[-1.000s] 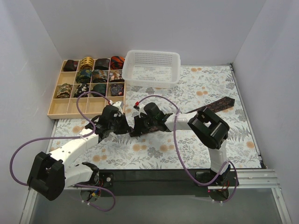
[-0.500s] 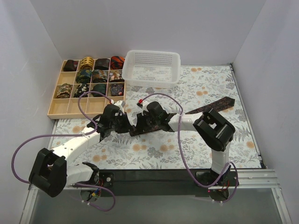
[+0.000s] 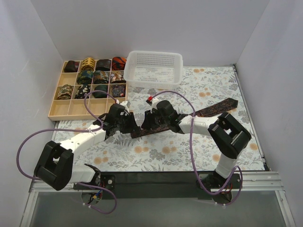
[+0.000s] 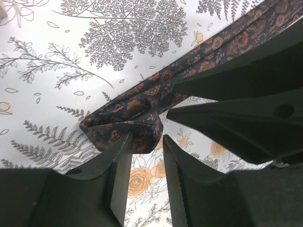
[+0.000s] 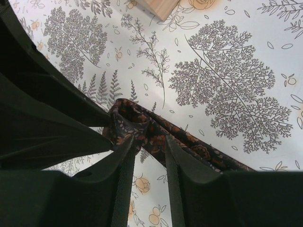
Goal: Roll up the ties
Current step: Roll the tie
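Bright, even, diffuse light; soft shadows; all views reasonably sharp.

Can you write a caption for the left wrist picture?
Left gripper pinching the folded end of a dark tie on a flowery table.

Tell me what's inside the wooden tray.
Rolled ties sit in most compartments of the wooden tray's back three rows; the front row shows bare wood. A purple cable crosses the tray and hides a little of it.

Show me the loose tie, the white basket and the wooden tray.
loose tie (image 4: 135, 113): left wrist view, folded end
white basket (image 3: 151, 84): top view, front wall
wooden tray (image 3: 61, 109): top view, empty front compartment
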{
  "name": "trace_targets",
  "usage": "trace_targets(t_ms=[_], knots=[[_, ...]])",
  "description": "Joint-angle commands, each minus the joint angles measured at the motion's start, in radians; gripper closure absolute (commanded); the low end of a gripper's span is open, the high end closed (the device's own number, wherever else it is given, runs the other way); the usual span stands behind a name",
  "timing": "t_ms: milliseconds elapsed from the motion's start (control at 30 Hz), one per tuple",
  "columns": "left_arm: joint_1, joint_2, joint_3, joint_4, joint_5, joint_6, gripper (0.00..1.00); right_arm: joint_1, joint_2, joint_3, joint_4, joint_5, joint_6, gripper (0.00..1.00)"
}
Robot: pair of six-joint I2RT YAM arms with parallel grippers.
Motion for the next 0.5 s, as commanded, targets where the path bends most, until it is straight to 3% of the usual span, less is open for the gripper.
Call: trace_targets(t_ms=[0,467], knots=[[-0.013,0.024,0.034,0.043,0.013,-0.007,0.68,-0.002,-0.043,-0.014,0.022,-0.003,-0.023,0.67],[-0.048,0.096,-0.025,0.213,0.041,-0.099,0.68,-0.049,-0.050,-0.083,0.071,-0.065,0.057,0.65]])
